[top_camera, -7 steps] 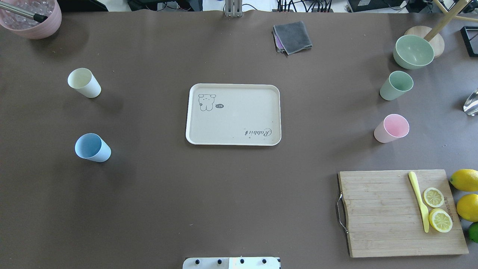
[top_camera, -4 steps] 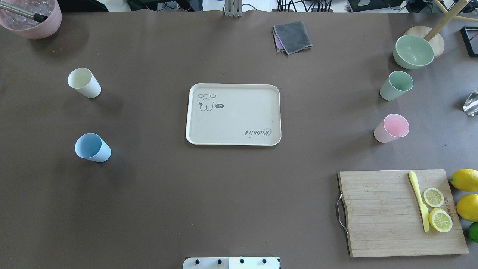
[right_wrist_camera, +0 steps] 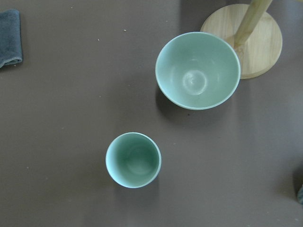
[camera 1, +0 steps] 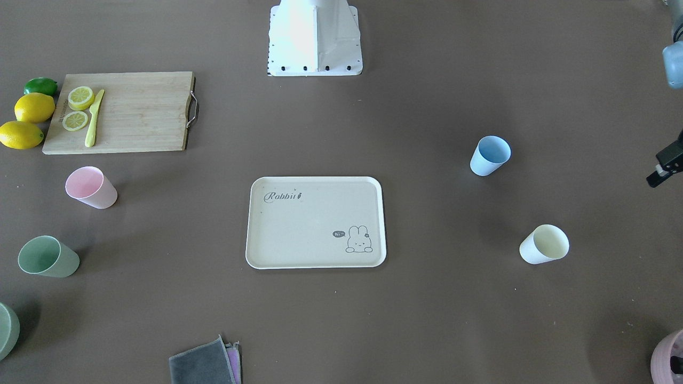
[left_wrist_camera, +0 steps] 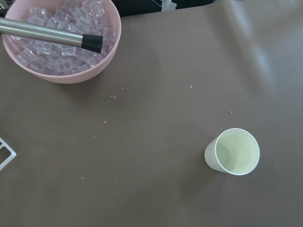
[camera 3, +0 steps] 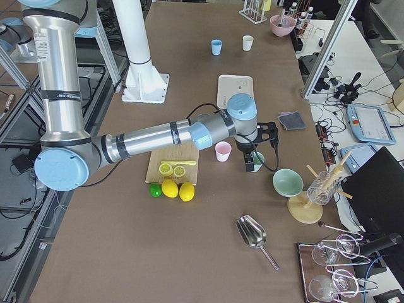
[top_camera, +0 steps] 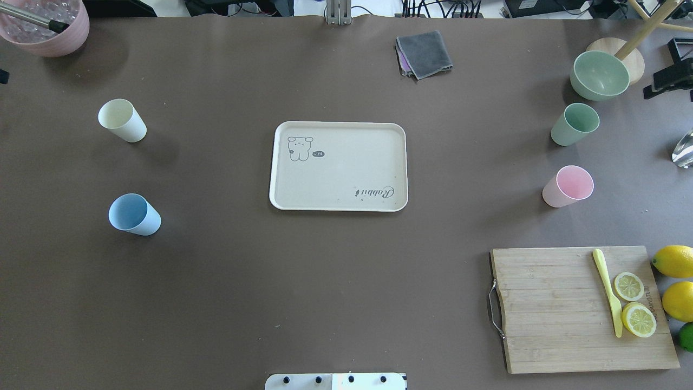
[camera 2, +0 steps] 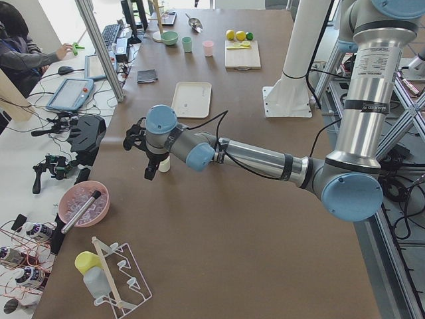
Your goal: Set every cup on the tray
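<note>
Both arms have swung in over the ends of the bench (top_camera: 346,281) within the last second, the left claw (camera 1: 661,169) edging into frame near the cream-yellow cup (top_camera: 122,120) and the right claw (top_camera: 667,82) near the sage green cup (top_camera: 574,124). Both claws stand wide open, and neither has a cup, as all four stand free on the bench. Each wrist camera looks down on its cup, below the claw and a little off centre. The light blue cup (top_camera: 134,214) and pale pink cup (top_camera: 567,186) stand farther from the claws, toward the robot. The tray (top_camera: 346,173) lies well apart, between the two claws, with no cup on it. This looks like the approach to a first pick. Next, the left claw must centre over its cup and descend, the right one keeping clear of the green bowl (right_wrist_camera: 198,70) nearby. Every cup stands upright, mouth up, long axis vertical, while the tray's long side runs from claw to claw
</note>
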